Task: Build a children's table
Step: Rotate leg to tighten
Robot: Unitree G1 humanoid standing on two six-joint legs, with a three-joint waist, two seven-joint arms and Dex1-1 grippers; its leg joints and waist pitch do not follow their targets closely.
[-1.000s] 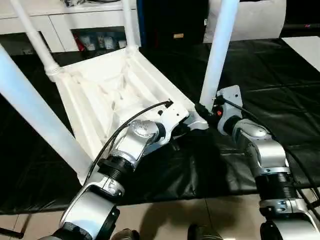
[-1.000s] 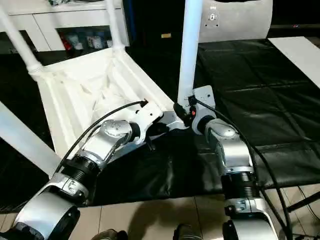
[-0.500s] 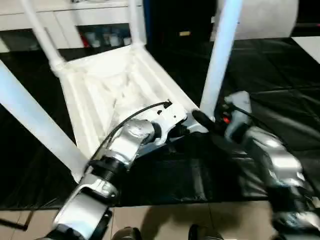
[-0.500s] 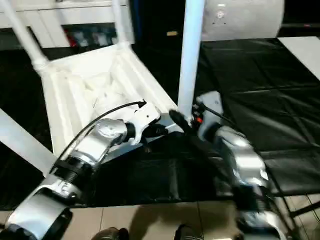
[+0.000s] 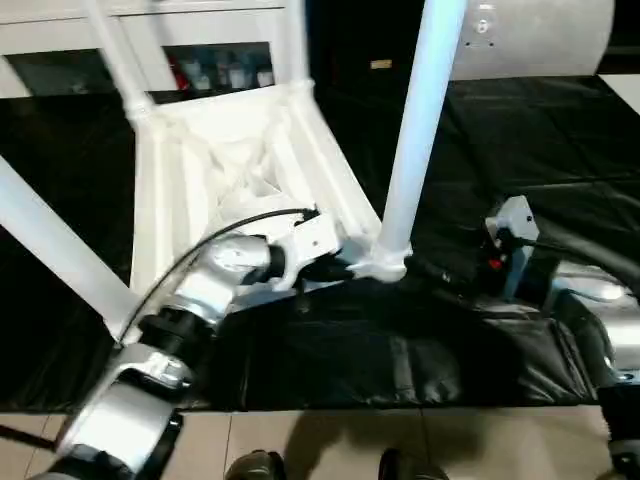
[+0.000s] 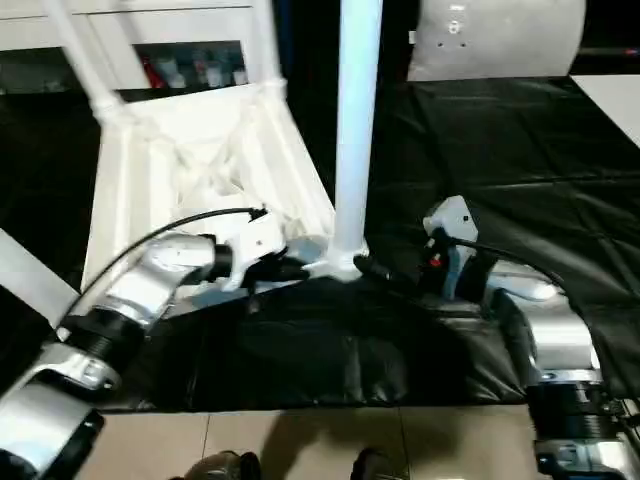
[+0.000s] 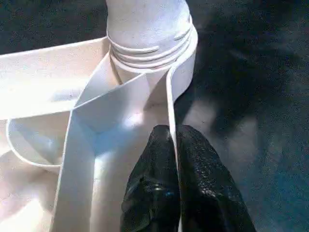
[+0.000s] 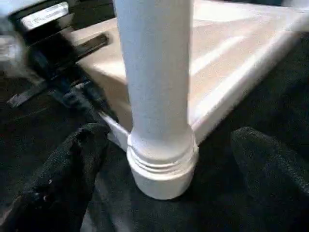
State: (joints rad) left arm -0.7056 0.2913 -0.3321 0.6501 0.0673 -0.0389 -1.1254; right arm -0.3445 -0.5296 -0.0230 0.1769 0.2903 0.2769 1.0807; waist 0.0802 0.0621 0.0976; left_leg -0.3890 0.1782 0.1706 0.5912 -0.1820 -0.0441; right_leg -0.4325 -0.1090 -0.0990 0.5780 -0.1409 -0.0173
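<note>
one upturned children's table (image 5: 215, 165), four legs (image 5: 415, 130) fitted, on one black-covered worktable (image 5: 540, 150)

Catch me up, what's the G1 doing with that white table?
The children's table lies upside down on the black worktable, legs up. The left gripper is shut on the top's rim beside the near corner socket, steadying it. The right gripper stands open, a finger on each side of the near leg without touching it. That leg sits upright in its socket.
</note>
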